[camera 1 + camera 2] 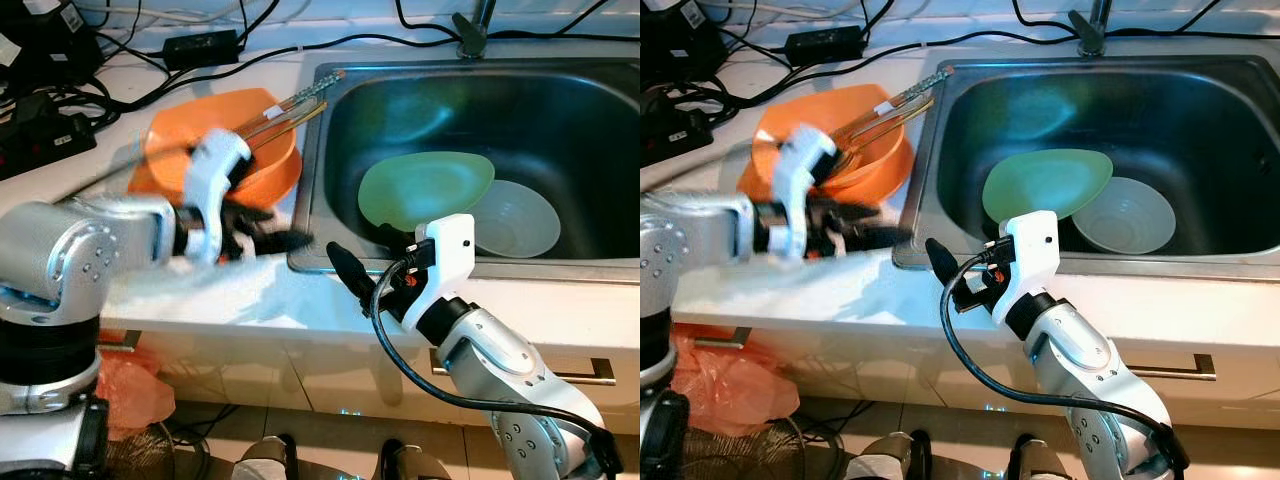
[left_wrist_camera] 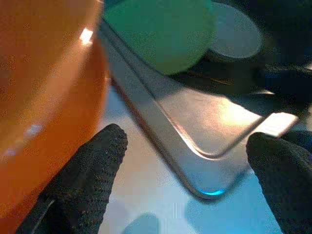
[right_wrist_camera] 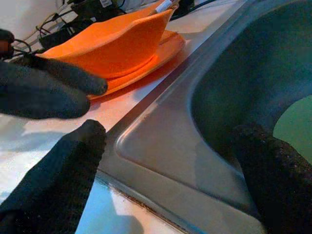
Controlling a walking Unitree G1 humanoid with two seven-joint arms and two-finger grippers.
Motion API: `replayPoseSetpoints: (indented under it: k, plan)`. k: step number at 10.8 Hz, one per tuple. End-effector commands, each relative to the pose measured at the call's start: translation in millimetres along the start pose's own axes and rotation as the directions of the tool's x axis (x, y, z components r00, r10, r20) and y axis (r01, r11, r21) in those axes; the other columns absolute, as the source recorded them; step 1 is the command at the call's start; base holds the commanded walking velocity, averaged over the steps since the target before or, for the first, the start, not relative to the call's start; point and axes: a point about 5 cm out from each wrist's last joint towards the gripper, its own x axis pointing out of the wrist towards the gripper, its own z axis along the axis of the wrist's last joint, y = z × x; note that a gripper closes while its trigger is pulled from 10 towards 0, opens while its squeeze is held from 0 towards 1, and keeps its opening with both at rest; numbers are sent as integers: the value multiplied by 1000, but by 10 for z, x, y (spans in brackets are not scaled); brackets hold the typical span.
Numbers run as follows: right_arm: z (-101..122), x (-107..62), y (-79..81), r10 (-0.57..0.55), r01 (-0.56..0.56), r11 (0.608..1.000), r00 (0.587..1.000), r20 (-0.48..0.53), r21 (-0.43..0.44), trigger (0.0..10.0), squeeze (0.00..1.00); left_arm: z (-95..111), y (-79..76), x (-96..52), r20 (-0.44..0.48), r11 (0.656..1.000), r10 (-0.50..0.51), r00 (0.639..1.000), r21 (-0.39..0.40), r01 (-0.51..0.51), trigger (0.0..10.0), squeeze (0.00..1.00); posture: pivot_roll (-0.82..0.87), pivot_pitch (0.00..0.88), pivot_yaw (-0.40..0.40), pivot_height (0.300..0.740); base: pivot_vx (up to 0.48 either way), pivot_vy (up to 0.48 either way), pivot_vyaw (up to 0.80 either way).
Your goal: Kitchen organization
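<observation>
Left eye view: orange bowl (image 1: 215,150) just behind left tool (image 1: 262,240).

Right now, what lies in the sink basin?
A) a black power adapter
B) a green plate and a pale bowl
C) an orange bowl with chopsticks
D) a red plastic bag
B: the green plate leans over the pale bowl inside the sink; the orange bowl sits on the counter beside it.
</observation>
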Motion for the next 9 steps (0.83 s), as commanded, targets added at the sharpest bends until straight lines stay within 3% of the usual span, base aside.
replayPoseSetpoints:
  k: [1,7,9]
  plan:
    - [-34,2,-2,6,-6,1000,1000,-10,8,10000,43,39,55,-39,7,997,65,998,46,-65,10000,0,77,147,119,740,0,0,0]
    - [-33,17,-22,15,-15,1000,1000,-13,5,10000,43,-38,350,-123,33,967,223,974,119,-225,10000,0,84,143,101,740,0,0,0]
    - [-30,21,-17,18,-18,1000,1000,-12,3,10000,43,-134,425,-53,33,964,235,971,122,-237,10000,0,75,141,100,740,0,0,0]
